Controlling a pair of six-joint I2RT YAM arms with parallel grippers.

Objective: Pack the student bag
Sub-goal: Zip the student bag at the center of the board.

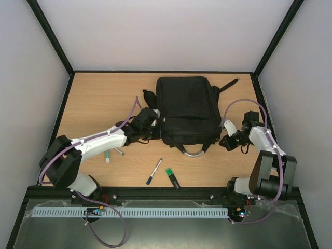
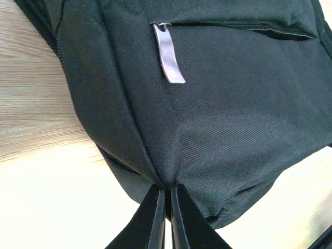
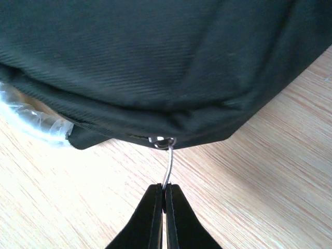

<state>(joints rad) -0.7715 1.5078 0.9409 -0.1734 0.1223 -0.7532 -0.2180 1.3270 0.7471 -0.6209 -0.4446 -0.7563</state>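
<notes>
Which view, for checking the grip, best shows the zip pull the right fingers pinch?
Right wrist: the pull is close up, pinched below the bag. Top: too small to see. Left wrist: only another pull.

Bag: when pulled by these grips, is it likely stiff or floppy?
Probably floppy: the bag fabric puckers where the left gripper pinches it. The thin zipper pull in the right gripper may slip out. Lying flat, it shouldn't tip.
</notes>
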